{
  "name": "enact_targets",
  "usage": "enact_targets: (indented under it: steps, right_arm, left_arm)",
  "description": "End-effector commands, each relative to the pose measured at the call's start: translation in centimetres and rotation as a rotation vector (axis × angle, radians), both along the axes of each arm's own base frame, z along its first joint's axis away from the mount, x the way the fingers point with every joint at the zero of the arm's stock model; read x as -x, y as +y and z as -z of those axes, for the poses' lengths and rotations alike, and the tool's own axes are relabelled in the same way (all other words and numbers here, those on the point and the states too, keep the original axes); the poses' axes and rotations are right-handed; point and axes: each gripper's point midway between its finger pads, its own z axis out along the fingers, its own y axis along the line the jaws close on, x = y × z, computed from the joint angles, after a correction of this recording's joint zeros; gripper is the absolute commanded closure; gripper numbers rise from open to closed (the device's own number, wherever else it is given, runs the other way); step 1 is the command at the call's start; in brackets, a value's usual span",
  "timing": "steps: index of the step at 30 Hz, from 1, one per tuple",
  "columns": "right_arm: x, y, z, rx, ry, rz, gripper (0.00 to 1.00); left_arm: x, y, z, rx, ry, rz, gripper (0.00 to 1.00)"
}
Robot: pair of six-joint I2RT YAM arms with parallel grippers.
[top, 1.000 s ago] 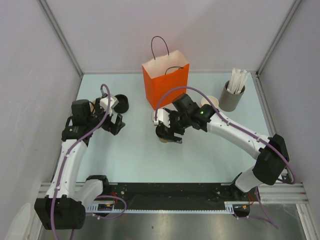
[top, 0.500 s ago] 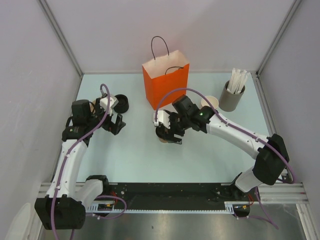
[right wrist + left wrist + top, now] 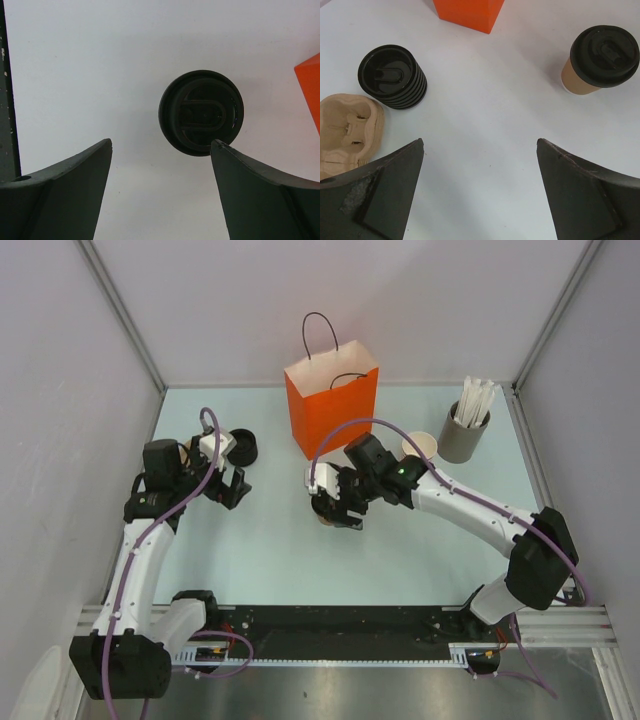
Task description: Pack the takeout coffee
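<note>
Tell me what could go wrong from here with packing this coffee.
The takeout coffee sits off-centre under the right gripper, close to one of its open jaws, so descending like this could knock it over. The orange bag stands unsupported, and lowering the coffee in might topple it.

Nothing here can be read: no words, brands or numbers. The bag (image 3: 331, 405) is plain orange on the faces that show. The cup (image 3: 576, 82) is plain tan, and its lid (image 3: 201, 112) bears only moulded ridges, with no lettering I can make out.
</note>
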Motion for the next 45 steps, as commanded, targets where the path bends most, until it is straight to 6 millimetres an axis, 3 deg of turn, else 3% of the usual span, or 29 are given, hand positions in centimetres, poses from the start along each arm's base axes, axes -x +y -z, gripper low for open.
enact_targets:
  steps: [1,10,18,21,45]
  right_arm:
    - [0.5,1.5,-0.2,-0.060,-0.006,-0.046,0.16]
    - [0.3,2.8,1.4,-0.080,0.016,-0.040,0.21]
    - [-0.1,3.3,2.1,-0.092,0.047,-0.011,0.31]
    - [-0.4,3.2,2.0,-0.102,0.054,0.000,0.43]
    - [-2.7,2.8,2.9,-0.099,0.005,0.078,0.56]
  left_arm:
    - [-0.2,-0.2,-0.4,0.018,-0.026,0.013,0.00]
    - [-0.2,-0.3,-0.4,0.020,-0.027,0.016,0.01]
    - [-0.2,-0.3,-0.3,0.020,-0.024,0.021,0.01]
    - [-0.2,-0.4,-0.3,0.021,-0.025,0.023,0.00]
    - [-0.2,-0.3,0.1,0.019,-0.012,0.023,0.01]
